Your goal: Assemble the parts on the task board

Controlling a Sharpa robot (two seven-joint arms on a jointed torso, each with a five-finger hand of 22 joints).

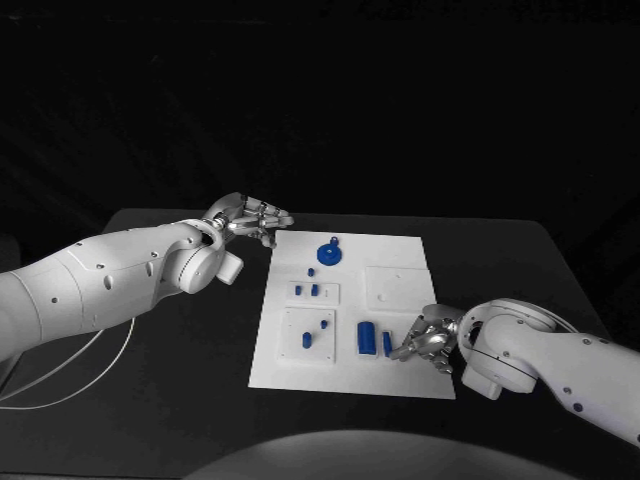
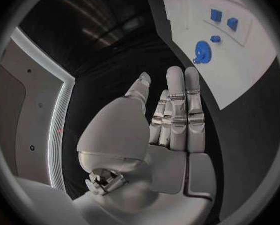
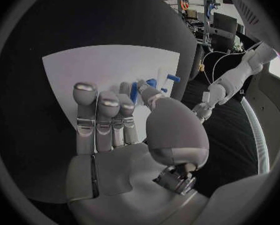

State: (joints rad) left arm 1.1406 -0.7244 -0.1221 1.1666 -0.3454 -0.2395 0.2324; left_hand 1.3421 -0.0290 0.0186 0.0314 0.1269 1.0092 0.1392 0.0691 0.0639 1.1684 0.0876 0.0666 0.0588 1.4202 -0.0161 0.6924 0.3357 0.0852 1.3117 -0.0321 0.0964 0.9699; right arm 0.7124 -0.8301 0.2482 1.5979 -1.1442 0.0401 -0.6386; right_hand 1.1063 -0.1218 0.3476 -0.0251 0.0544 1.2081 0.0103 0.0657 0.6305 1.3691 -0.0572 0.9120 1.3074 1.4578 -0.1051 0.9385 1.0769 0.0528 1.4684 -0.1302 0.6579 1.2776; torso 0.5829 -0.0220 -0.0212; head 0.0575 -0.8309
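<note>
The white task board (image 1: 407, 250) lies in the middle of the black table. A blue gear (image 1: 330, 252) sits near its far edge, with small blue pieces (image 1: 309, 290) below it. A blue cylinder (image 1: 365, 337) and a thinner blue peg (image 1: 387, 343) lie near the front. My right hand (image 1: 428, 336) hovers over the board's front right. Its thumb (image 3: 146, 91) and fingertips are all to the right of the blue peg (image 3: 134, 91), and they do not pinch it. My left hand (image 1: 248, 218) hovers off the board's far left corner, fingers (image 2: 177, 110) straight, holding nothing. The gear (image 2: 202, 51) lies beyond them.
Raised white inset plates (image 1: 400, 285) sit on the board, and two of them (image 1: 310, 335) carry small blue pieces. Thin white cables (image 1: 82, 375) trail over the table's left side. Bare black table (image 1: 508, 270) lies to the right of the board.
</note>
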